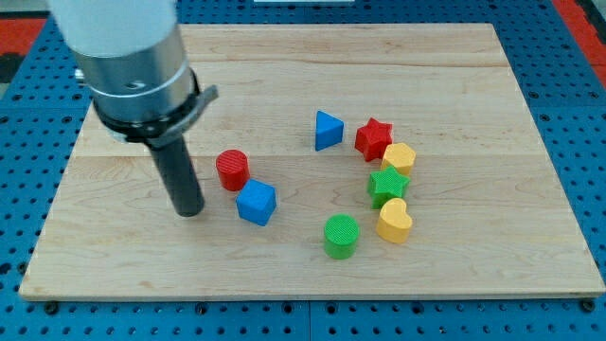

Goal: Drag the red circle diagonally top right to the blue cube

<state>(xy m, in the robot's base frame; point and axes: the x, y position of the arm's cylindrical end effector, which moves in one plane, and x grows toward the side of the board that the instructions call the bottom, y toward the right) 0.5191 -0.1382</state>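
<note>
Upright rod, my tip (190,210) on board, left of red circle (232,170), holding nothing.

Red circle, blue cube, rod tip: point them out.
Red circle (232,169): camera view, on its side wall below the top face.
Blue cube (257,202): camera view, middle of its top face.
My tip (190,210): camera view, rod's very end, left of both blocks.

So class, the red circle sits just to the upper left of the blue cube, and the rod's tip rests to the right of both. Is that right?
Not quite. The camera view shows my tip to the left of both, not the right. The red circle does sit just to the upper left of the blue cube.
</note>
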